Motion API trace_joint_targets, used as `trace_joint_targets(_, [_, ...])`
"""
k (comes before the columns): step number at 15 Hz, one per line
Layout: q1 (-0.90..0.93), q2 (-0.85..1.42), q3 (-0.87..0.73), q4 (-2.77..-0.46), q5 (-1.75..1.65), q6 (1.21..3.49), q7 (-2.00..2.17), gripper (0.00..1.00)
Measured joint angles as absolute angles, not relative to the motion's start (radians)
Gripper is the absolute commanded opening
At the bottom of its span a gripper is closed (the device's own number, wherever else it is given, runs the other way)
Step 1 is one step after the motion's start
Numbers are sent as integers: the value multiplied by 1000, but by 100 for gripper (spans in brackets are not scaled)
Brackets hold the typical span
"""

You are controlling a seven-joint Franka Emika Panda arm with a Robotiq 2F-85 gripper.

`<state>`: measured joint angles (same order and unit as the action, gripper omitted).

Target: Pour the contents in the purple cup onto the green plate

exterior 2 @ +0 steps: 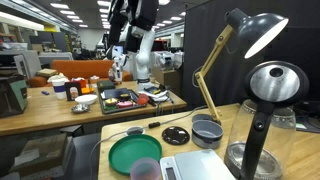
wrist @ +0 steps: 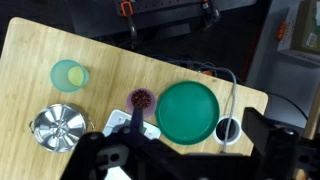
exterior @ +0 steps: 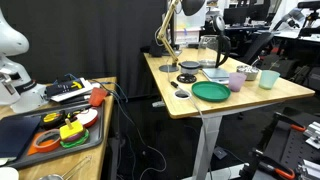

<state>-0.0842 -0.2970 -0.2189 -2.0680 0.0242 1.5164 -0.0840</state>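
The purple cup [wrist: 130,98] stands upright on the wooden table, just left of the green plate [wrist: 188,111] in the wrist view. Its contents [wrist: 142,98] are small dark reddish bits that fill the inside. Both exterior views show the cup [exterior: 236,81] [exterior 2: 146,170] beside the plate [exterior: 210,91] [exterior 2: 135,153]. My gripper [wrist: 185,155] hangs high above the table, open, with nothing between its dark fingers. It is over the table's near edge, below the cup and plate in the wrist view. In an exterior view the gripper [exterior 2: 137,20] hangs at the top.
A pale mint cup [wrist: 69,74] and a steel pot [wrist: 58,125] stand left of the purple cup. A white scale [wrist: 120,122] lies by the cup. A small black disc [wrist: 228,129] and a cable [wrist: 232,95] lie right of the plate. A desk lamp [exterior 2: 250,30] rises nearby.
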Motion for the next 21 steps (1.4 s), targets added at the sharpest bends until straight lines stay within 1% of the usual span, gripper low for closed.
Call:
trace_joint_targets(5, [-88, -298, -216, -2070, 23, 1526, -78, 100])
trace_joint_targets(11, [-94, -303, -215, -2105, 19, 1591, -65, 100])
trace_joint_targets(16, [-107, -308, -216, -2135, 13, 1693, -66, 100])
trace_joint_targets(21, [-110, -312, -216, -2141, 13, 1702, -66, 100])
